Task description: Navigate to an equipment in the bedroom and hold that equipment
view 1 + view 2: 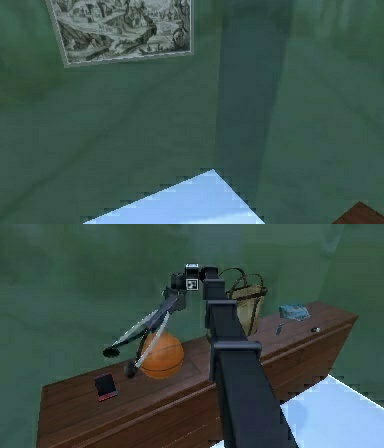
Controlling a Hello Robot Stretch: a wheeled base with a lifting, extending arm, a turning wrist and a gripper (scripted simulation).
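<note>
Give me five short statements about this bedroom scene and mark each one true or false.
1. An orange ball lies on the wooden dresser. True.
2. The framed picture hangs at the forward view's lower right. False: it hangs at the upper left.
3. The wall is red. False: it is green.
4. A small red and dark flat thing lies on the dresser, left of the ball in the arm side view. True.
5. The gripper carries the ball high in the air. False: the ball sits on the dresser, and whether the gripper holds anything cannot be told.
</note>
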